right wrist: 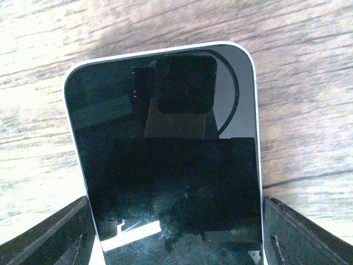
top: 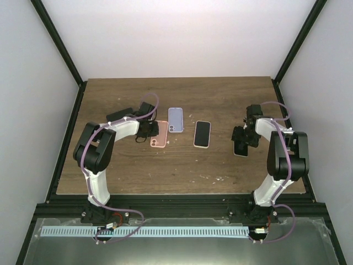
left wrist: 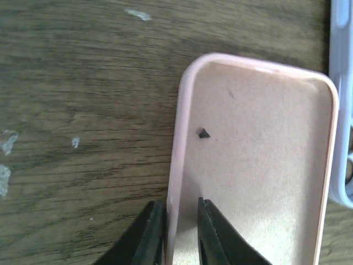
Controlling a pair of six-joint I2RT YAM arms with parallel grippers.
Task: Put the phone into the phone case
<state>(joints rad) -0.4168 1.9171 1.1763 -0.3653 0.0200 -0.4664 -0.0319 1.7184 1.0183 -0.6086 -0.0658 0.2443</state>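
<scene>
White-black arms [top: 98, 185], purple cables [top: 83, 156]

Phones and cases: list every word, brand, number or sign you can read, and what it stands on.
No text can be read.
pink case: only a dark speck inside.
held phone: dark screen, reflections only.
lavender case, second phone: nothing legible.

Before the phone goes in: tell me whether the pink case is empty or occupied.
Empty. The pink case lies open side up, bare tan lining showing; only the left tool pinches its wall.
</scene>
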